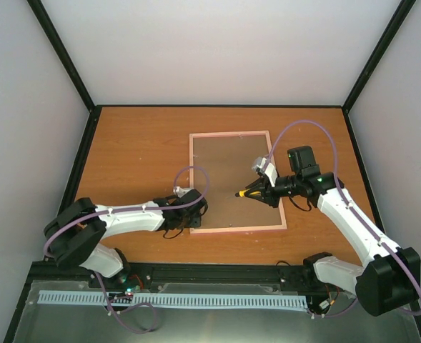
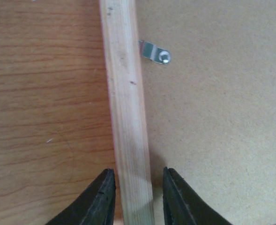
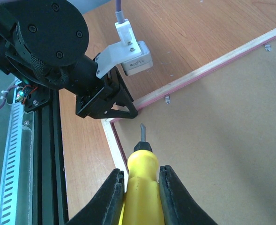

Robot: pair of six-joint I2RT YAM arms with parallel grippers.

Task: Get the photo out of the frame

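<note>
The pink frame lies face down on the table, its brown backing board up. The photo is hidden under the board. My left gripper is at the frame's near left corner. In the left wrist view it is open and straddles the pale wooden rail, with a gap at the right finger. My right gripper is shut on a yellow screwdriver, held over the board with its tip pointing towards the left gripper.
A metal retaining clip sits on the board by the left rail. One more clip shows along that rail. The wooden table has white walls on three sides and a black rail at the near edge.
</note>
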